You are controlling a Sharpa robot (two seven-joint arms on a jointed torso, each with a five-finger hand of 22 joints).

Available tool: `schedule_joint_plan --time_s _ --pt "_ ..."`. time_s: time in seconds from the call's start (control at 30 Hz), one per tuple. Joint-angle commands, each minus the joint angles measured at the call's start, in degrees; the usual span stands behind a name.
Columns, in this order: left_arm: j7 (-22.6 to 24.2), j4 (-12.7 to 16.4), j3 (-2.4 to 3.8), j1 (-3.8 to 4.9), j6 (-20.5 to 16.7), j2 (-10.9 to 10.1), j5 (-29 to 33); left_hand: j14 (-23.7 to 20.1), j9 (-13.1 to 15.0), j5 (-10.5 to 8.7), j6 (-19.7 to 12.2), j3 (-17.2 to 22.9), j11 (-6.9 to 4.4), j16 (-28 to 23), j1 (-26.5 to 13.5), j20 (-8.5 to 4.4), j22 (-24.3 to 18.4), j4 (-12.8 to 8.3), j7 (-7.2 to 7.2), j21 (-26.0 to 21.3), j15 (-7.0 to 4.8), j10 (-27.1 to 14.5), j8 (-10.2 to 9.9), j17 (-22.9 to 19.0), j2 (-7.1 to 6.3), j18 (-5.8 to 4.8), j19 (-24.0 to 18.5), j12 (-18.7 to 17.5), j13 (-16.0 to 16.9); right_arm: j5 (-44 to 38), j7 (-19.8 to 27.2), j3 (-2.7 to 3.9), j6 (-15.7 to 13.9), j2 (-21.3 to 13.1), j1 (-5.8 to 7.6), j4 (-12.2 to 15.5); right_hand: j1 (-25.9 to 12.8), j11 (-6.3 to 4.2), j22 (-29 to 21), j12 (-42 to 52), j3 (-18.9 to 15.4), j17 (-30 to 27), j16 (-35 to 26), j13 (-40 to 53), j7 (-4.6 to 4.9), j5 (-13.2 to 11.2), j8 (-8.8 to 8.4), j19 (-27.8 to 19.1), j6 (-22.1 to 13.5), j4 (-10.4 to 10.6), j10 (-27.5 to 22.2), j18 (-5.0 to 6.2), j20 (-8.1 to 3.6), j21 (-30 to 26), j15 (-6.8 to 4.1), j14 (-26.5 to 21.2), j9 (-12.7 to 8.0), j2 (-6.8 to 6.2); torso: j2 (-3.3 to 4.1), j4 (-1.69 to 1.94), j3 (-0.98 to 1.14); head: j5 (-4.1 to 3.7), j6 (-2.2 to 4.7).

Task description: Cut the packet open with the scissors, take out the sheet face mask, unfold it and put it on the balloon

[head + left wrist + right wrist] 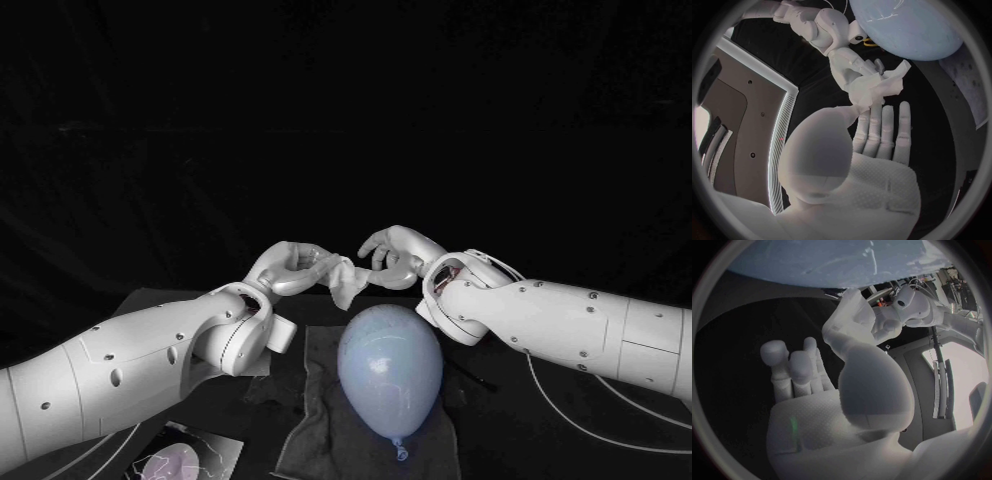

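Note:
A crumpled white sheet mask hangs between my two hands, just above the far end of the pale blue balloon. My left hand pinches the mask's left side and my open right hand touches its right side. In the left wrist view the folded mask sits between my left thumb and its straight fingers, with my right thumb touching its far end near the balloon. The right wrist view has my right hand near the balloon, facing my left hand.
The balloon lies lengthwise on a dark grey cloth on the black table, knot toward me. A cut packet lies at the near left, beside my left arm. Thin white cables run under my right arm.

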Motion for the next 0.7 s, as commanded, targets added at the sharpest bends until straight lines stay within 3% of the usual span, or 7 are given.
schedule_joint_plan --time_s 0.03,0.27,0.37,0.57,0.63,0.7 --pt "-2.24 -0.02 0.11 0.48 3.19 -0.06 5.56 -0.18 1.08 0.25 -0.01 1.98 -0.25 0.08 -0.73 0.04 -0.08 -0.94 0.33 -0.38 -0.11 0.13 0.65 -0.18 -0.6 -0.32 -0.5 0.35 0.21 -7.48 0.21 -0.01 6.83 -0.45 0.02 0.12 1.23 0.1 -1.28 -0.93 -0.38 -2.15 -1.57 -2.14 0.46 -0.15 0.09 -1.46 -0.42 -0.11 -0.35 0.91 0.28 -2.96 0.12 -2.41 -0.01 0.32 -0.04 -0.01 0.01 0.13 -0.04" --pt "-3.3 -0.49 0.12 0.83 2.7 -0.15 8.61 0.6 2.04 0.27 -0.02 5.83 -0.63 0.58 -3.49 0.09 -0.01 -3.19 0.54 -0.16 -0.42 0.82 1.54 -0.61 -1.7 -0.1 -0.17 0.76 0.52 -8.45 -0.18 -0.03 8.32 -1.12 0.03 -0.15 5.62 -0.89 -0.91 -1.79 2.83 -3.21 -0.78 -5.95 -0.6 -0.46 1.45 -0.35 1.81 -2.54 0.94 0.87 -0.42 -2.21 -0.8 -2.69 0.18 2.35 -0.03 -0.01 0.01 0.31 0.08" --pt "-3.8 -0.72 0.12 0.96 2.58 -0.16 9.21 0.89 2.28 0.27 0.03 6.63 -0.75 0.74 -4.32 0.07 0.06 -3.78 0.52 0.0 -0.54 1.13 1.74 -0.71 -1.89 -0.03 0.0 0.85 0.53 -7.78 0.11 -0.03 7.36 -1.33 0.03 -0.41 6.21 -1.45 0.54 -1.75 4.41 -2.42 1.12 -7.52 -1.1 -0.46 2.05 1.79 3.4 -3.07 2.3 0.36 -0.93 1.08 -1.36 -0.94 0.16 3.34 0.0 -0.01 0.01 0.43 0.05" --pt "-5.22 -1.33 0.12 1.27 1.8 0.05 9.0 1.16 2.47 0.26 0.09 7.26 -0.86 0.9 -4.91 0.04 0.17 -4.35 0.51 0.21 -0.65 1.34 1.9 -0.79 -2.0 0.06 0.19 0.9 0.52 -2.89 1.37 0.0 4.22 -1.64 0.15 -1.44 4.88 -2.33 3.47 -1.25 6.39 -0.51 4.94 -9.96 -1.82 -0.13 2.4 6.22 5.67 -2.81 4.3 -0.85 -1.73 8.09 -2.17 3.04 -0.26 4.06 -0.02 0.03 -0.04 0.67 -0.11" --pt "-5.56 -1.48 0.12 1.32 1.52 0.15 8.82 1.2 2.49 0.25 0.1 7.32 -0.87 0.93 -4.98 0.04 0.18 -4.42 0.52 0.23 -0.66 1.37 1.92 -0.8 -2.04 0.07 0.21 0.92 0.52 -1.51 1.85 0.02 4.28 -1.79 0.27 -1.71 4.43 -2.45 3.95 -0.95 6.71 -0.22 5.66 -10.35 -1.85 0.0 2.24 7.0 5.9 -2.77 4.62 -1.05 -1.88 9.21 -2.27 3.84 -0.46 3.83 -0.02 0.04 -0.05 0.76 -0.13" --pt "-5.88 -1.72 0.11 1.37 1.13 0.27 8.68 1.27 2.54 0.25 0.13 7.45 -0.89 0.97 -5.12 0.03 0.21 -4.54 0.52 0.28 -0.69 1.43 1.95 -0.82 -2.06 0.08 0.25 0.93 0.52 0.73 2.7 0.03 4.56 -1.9 0.43 -2.06 1.8 -2.42 4.06 -0.34 5.18 -0.5 5.98 -10.77 -1.83 1.1 1.8 7.19 5.73 -1.65 4.94 -1.13 -1.84 9.28 -2.12 4.15 -0.82 2.12 -0.04 0.04 -0.06 0.82 -0.17"
